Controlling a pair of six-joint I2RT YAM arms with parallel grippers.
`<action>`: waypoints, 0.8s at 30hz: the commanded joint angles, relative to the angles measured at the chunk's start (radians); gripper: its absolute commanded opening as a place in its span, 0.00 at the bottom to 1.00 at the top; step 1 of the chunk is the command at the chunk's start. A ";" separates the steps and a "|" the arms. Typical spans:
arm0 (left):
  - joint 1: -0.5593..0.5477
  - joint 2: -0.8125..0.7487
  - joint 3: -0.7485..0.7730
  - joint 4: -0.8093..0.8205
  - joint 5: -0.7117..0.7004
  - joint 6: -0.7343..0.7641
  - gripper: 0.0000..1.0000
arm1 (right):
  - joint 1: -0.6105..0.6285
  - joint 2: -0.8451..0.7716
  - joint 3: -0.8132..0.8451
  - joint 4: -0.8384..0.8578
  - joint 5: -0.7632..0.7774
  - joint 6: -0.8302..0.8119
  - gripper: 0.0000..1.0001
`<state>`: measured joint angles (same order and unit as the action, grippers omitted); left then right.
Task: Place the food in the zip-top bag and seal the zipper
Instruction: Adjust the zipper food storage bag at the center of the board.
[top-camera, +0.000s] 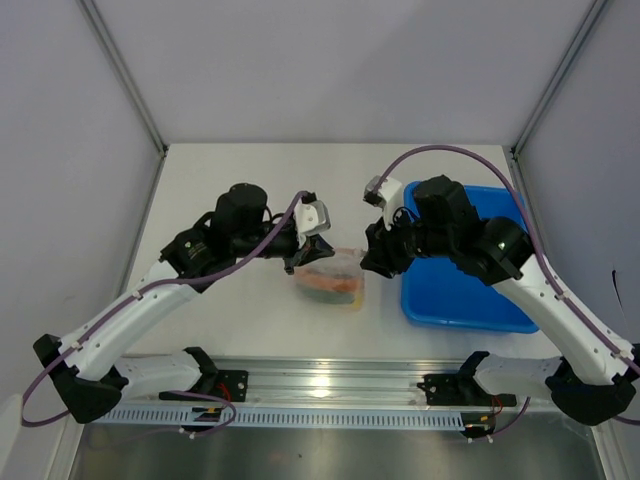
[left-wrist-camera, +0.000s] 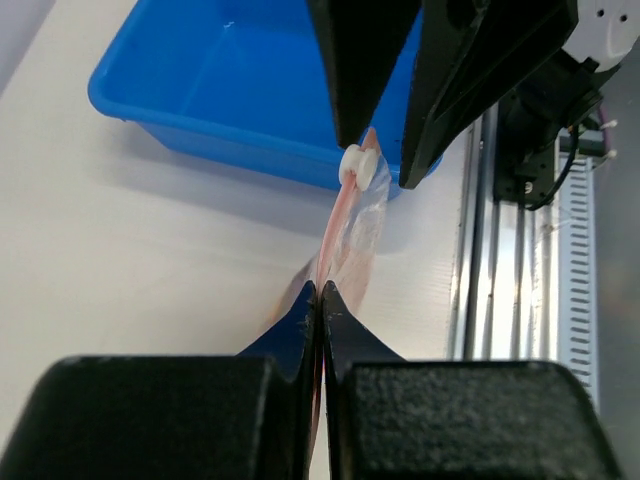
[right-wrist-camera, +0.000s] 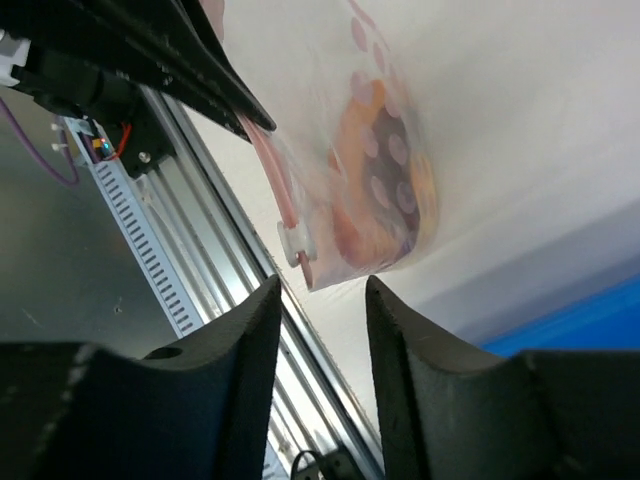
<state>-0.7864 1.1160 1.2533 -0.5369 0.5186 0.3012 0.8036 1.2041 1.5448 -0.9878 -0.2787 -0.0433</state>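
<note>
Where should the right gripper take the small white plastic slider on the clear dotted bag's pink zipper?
Pinch the white plastic slider across its two side faces, approaching along the pink zipper strip, opposite the shut left gripper. The strip stands on edge, pointing at the open right gripper, slider just beyond its fingertips.

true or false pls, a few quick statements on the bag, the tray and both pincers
1. The left pincer is shut on the zipper. True.
2. The right pincer is clamped shut. False: its fingers stand apart, by the white slider.
3. Some food shows inside the zip-top bag. True.
4. The bag lies in the blue tray. False: it hangs from the left pincer above the table, beside the tray.
</note>
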 joint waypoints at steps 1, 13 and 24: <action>0.006 -0.004 0.058 0.011 0.017 -0.140 0.00 | -0.020 -0.080 -0.104 0.170 -0.091 0.039 0.40; 0.006 0.002 0.044 0.055 0.044 -0.218 0.01 | -0.060 -0.153 -0.356 0.512 -0.217 0.187 0.19; 0.006 -0.018 0.046 0.028 0.049 -0.220 0.00 | -0.127 -0.213 -0.426 0.609 -0.189 0.207 0.29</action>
<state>-0.7864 1.1294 1.2869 -0.5396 0.5335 0.1043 0.6960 1.0283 1.1259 -0.4686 -0.4721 0.1509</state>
